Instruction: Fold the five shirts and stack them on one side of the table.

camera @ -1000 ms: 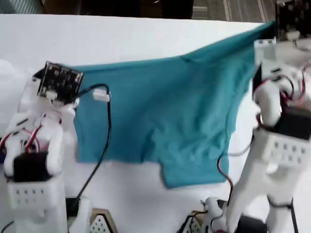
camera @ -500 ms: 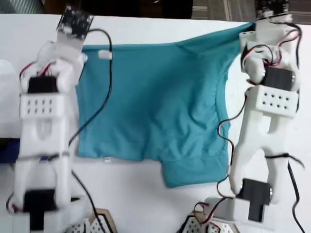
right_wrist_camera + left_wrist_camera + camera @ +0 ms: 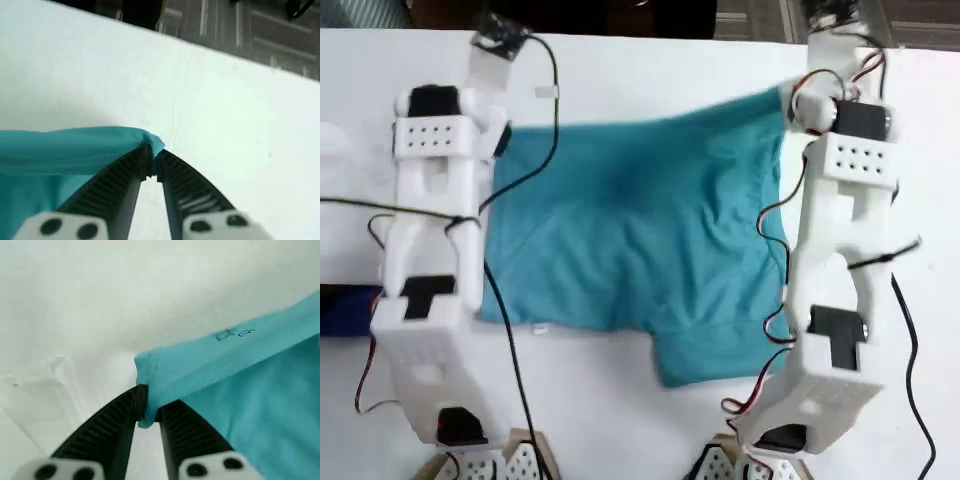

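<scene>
A teal shirt point(image 3: 640, 230) lies spread across the white table point(image 3: 650, 70) between the two arms, one sleeve poking out toward the front. Its far edge is lifted off the table. My left gripper point(image 3: 149, 407) is shut on the shirt's far left corner point(image 3: 150, 370), where a printed label edge shows. My right gripper point(image 3: 151, 167) is shut on the far right corner point(image 3: 145, 137). In the high view the left arm point(image 3: 435, 200) stretches along the shirt's left side and the right arm point(image 3: 840, 220) along its right side.
The table's far edge point(image 3: 210, 47) runs just beyond the right gripper, with dark floor behind it. A pale cloth point(image 3: 35, 390) lies on the table by the left gripper. A dark blue object point(image 3: 345, 310) sits at the left edge.
Both arms have lately drawn back from the far edge, carrying the shirt's far corners with them. The right corner has moved inward to the left.
</scene>
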Action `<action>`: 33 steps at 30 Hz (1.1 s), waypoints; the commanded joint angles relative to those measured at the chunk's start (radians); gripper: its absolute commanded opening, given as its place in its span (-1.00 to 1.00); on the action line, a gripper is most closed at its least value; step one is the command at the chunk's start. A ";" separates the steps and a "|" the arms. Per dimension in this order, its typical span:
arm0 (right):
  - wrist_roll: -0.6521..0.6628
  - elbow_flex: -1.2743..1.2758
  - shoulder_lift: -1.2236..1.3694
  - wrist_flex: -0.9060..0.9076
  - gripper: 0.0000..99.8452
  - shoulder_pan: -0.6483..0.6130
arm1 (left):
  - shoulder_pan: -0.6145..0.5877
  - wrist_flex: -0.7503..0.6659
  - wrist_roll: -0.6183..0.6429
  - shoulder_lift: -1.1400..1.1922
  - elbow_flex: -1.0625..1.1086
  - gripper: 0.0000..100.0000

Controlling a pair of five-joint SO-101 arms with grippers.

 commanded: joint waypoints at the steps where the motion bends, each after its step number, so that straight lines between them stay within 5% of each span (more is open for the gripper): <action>1: 0.006 -0.051 0.025 0.082 -0.96 -0.015 | -0.006 0.115 0.002 0.061 -0.142 -0.95; 9: 0.008 -0.063 0.018 0.311 -0.96 -0.008 | 0.005 0.396 0.002 0.153 -0.357 -0.95; 13: 0.008 -0.063 -0.031 0.404 -0.96 -0.008 | 0.002 0.405 0.006 0.137 -0.323 -0.95; 25: 0.080 -0.043 -0.171 0.704 -0.96 -0.002 | 0.014 0.310 -0.002 -0.261 0.309 -0.95; 33: 0.210 0.410 -0.424 0.657 -0.96 0.085 | 0.014 0.149 -0.034 -0.457 0.707 -0.95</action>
